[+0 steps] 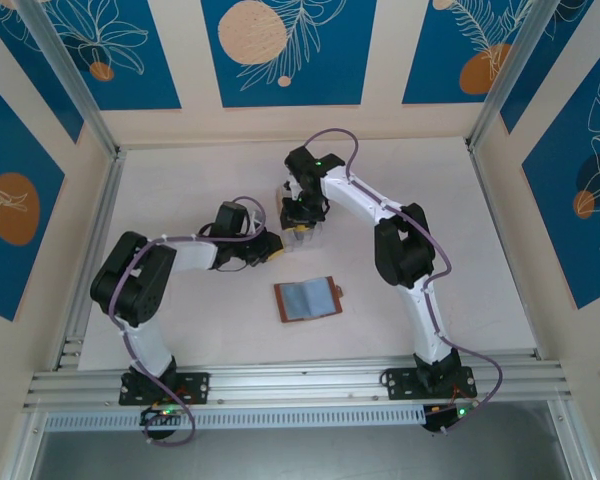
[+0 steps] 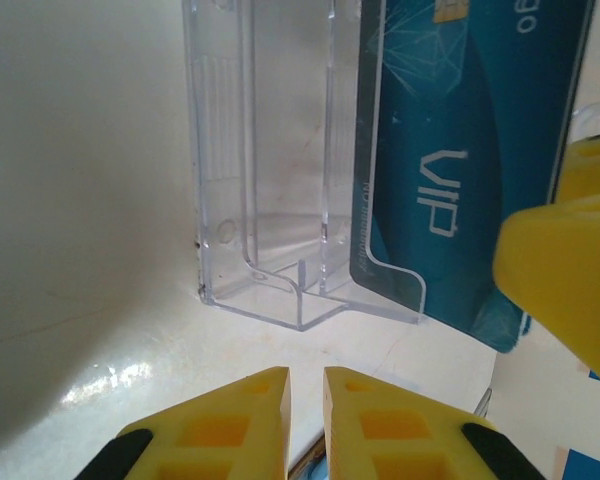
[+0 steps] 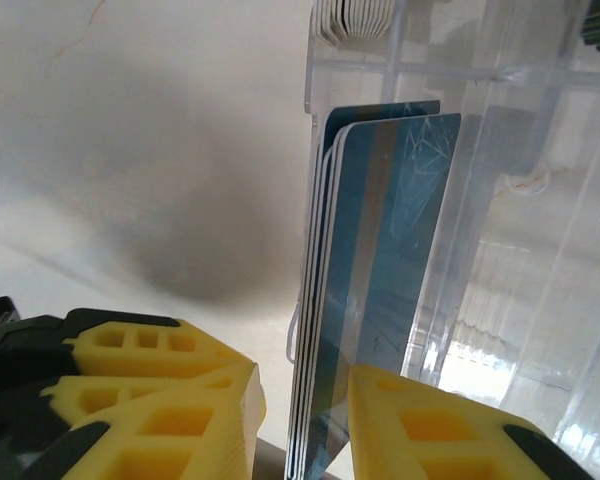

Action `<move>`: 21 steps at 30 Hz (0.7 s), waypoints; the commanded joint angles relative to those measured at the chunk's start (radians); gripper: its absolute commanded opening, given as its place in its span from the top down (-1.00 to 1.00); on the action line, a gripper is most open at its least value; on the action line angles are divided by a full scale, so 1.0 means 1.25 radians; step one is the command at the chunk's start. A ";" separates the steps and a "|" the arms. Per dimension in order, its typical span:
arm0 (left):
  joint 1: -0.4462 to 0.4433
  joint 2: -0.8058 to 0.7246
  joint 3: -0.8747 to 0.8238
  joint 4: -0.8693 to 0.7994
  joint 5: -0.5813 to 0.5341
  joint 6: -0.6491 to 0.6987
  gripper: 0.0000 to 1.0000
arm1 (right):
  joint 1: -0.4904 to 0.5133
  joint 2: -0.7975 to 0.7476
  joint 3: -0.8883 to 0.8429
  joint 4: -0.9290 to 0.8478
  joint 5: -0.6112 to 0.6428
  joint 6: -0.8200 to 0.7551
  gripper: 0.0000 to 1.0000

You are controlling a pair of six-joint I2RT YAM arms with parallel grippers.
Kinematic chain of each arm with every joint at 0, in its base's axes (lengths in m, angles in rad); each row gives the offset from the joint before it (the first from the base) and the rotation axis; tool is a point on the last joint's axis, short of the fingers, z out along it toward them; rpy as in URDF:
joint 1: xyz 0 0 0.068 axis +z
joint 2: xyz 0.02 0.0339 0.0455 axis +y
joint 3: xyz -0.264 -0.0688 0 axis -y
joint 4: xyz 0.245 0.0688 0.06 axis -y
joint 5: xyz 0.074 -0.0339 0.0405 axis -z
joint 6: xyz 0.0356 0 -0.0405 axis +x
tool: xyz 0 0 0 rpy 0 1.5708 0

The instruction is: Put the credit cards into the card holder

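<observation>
The brown card holder [image 1: 307, 298] lies open on the table, its pale blue-grey pockets facing up. Several credit cards [image 3: 380, 230] stand on edge as a stack in a clear plastic rack [image 3: 520, 200]. My right gripper [image 3: 305, 385] is open and straddles the stack's near end, with a gap left beside one finger. From the left wrist, a teal card marked VIP [image 2: 450, 160] shows in the rack [image 2: 270, 150], with a right-arm finger [image 2: 570, 270] beside it. My left gripper [image 2: 306, 378] hovers just short of the rack, its fingers almost together with nothing gripped.
The rack [image 1: 302, 232] stands mid-table under the right gripper [image 1: 302, 215], with the left gripper [image 1: 270, 248] close on its left. Aluminium rails run along the table's left, right and near edges.
</observation>
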 commanded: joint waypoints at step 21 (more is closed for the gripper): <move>0.012 0.033 0.017 0.020 0.017 -0.002 0.70 | -0.012 -0.031 0.017 -0.002 -0.070 -0.006 0.61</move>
